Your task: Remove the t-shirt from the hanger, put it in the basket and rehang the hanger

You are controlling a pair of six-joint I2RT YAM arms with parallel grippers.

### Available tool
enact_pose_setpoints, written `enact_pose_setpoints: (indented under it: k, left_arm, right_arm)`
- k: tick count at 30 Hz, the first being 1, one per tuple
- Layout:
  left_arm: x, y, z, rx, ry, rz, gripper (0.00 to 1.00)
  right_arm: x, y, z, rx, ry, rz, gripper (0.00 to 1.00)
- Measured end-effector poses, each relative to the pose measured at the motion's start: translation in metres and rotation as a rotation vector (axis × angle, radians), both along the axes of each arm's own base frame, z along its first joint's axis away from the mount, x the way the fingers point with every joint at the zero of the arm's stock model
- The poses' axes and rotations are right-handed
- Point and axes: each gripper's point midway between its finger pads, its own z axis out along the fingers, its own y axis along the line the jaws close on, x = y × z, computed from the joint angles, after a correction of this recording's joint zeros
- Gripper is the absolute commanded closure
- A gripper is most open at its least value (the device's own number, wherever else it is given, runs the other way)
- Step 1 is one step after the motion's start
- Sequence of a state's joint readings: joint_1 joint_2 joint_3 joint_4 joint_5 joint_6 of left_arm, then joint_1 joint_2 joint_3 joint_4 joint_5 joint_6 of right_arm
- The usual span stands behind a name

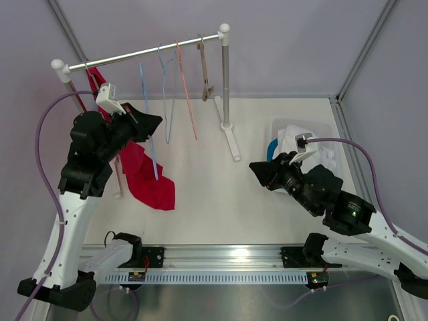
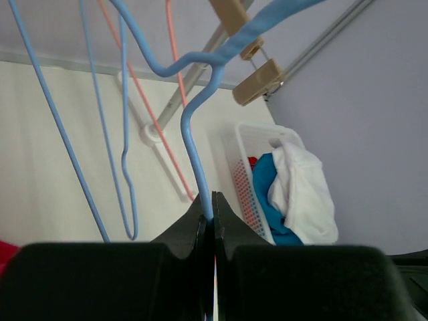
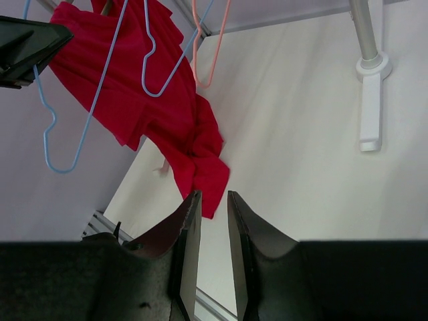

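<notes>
The red t-shirt (image 1: 148, 178) hangs from the left end of the rack rod (image 1: 144, 53), and its lower part lies on the table. It also shows in the right wrist view (image 3: 157, 110). My left gripper (image 1: 155, 122) is shut on the wire of a blue hanger (image 2: 192, 144), just in front of the shirt; its jaws (image 2: 208, 198) pinch the wire. My right gripper (image 1: 256, 167) hovers over the table to the right, jaws a little apart and empty (image 3: 212, 197), pointing toward the shirt's lower corner.
A second blue hanger (image 1: 167, 100), a pink hanger (image 1: 186, 93) and a wooden clip hanger (image 1: 204, 73) hang on the rod. The rack post (image 1: 226, 80) and its foot (image 1: 231, 137) stand mid-table. A white basket (image 1: 332, 137) of clothes sits at the right.
</notes>
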State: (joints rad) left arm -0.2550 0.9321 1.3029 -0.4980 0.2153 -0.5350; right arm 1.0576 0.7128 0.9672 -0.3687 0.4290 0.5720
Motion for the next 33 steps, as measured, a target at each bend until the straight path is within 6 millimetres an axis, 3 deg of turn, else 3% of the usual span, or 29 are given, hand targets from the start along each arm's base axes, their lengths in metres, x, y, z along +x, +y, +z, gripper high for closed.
enact_pose_setpoints:
  k: [6,15,26,33]
  left_arm:
    - [0.034,0.000,0.015,-0.109,0.014,-0.052,1.00]
    - [0.093,0.008,0.004,-0.192,0.108,-0.048,1.00]
    - [0.106,0.012,-0.004,-0.260,0.159,-0.026,1.00]
    - [0.109,0.012,-0.024,-0.283,0.215,-0.009,0.99]
  right_arm:
    - [0.000,0.001,-0.002,-0.007,0.004,0.001,0.69]
    - [0.002,0.004,-0.011,-0.028,0.017,0.002,0.69]
    - [0.000,0.003,-0.017,-0.033,0.027,0.004,0.69]
    - [0.000,0.004,-0.021,-0.037,0.035,0.007,0.69]
